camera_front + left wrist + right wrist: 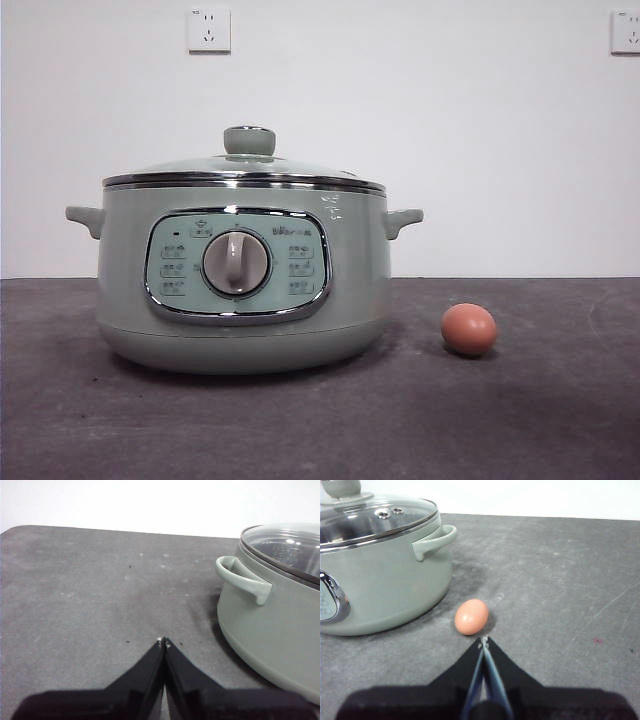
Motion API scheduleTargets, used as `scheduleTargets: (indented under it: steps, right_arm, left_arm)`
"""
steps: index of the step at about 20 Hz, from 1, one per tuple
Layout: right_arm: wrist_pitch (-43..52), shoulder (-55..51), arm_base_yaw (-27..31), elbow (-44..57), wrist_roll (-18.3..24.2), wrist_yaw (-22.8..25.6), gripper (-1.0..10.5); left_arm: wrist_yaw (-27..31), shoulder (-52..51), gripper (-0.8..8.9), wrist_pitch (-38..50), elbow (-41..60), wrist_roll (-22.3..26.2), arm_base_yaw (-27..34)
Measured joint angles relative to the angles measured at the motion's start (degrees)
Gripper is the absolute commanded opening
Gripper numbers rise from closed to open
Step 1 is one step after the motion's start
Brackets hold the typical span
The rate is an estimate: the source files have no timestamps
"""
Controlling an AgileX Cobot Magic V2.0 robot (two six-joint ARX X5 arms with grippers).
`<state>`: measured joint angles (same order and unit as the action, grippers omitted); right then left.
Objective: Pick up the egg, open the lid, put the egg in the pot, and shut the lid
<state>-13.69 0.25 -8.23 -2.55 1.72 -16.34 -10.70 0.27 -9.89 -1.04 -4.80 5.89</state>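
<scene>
- Front view: the pot (240, 285) is sitting on the dark table (520, 420) left of centre, with the lid (245, 168) resting closed on its rim and the knob (249, 140) standing upright on top. The egg (469, 329) is lying on the table to the right of the pot, near it but clearly apart. Neither arm is showing here, and two wall sockets (208, 30) are hanging on the far wall.
- Left wrist view: the left gripper (163, 642) is waiting over bare table with its jaws pressed together and nothing between them; the pot's side handle (242, 579) is sitting off to one side, well clear of the tips.
- Right wrist view: the right gripper (483, 641) is pointing at the egg (471, 616), its tips still well short of the shell, jaws meeting tip to tip and empty.
- Judgement: nothing is done yet; the first step, picking up the egg, is in hand. The right gripper needs to spread its jaws, advance around the egg and close gently, since the round shell could roll away or crack.
</scene>
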Motion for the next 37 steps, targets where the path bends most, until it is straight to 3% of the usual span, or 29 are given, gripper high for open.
scheduleTargets:
  steps: [6,10,14,20,24,27,33,37]
  right_arm:
    - [0.0,0.0,0.0,0.0,-5.8,0.0,0.0]
    - [0.0,0.0,0.0,0.0,-12.8,0.0,-0.1]
    - [-0.3,0.0,0.0,-1.4,-19.3,0.0,-0.1]
    - [-1.9,2.9,0.0,-9.3,-22.3,-0.2,-0.1]
    - [-7.5,7.9,0.0,-16.2,-22.1,-0.9,-0.1]
    - [-12.7,12.6,0.0,-22.2,-20.0,-4.4,-0.1]
    - [-28.6,23.9,0.0,-36.4,-10.6,-11.0,-0.1]
    - [-39.3,30.7,0.0,-45.0,-3.7,-12.1,-0.1]
  left_arm:
    - [-0.2,0.0,-0.06,0.0,0.0,-5.1,0.0]
    - [-2.8,0.0,-0.08,-0.6,-0.2,-7.7,0.0]
    - [-5.8,0.0,-0.08,-7.1,-3.5,-9.3,0.0]
    - [-9.4,2.0,-0.08,-11.4,-13.2,-10.3,0.0]
    - [-13.4,6.3,-0.07,-14.1,-19.3,-11.0,0.0]
    - [-17.5,10.3,-0.08,-17.3,-24.0,-11.1,0.0]
    - [-28.0,16.5,-0.08,-25.5,-34.1,-6.3,0.0]
    - [-31.8,18.3,-0.08,-31.9,-39.8,-3.0,-0.5]
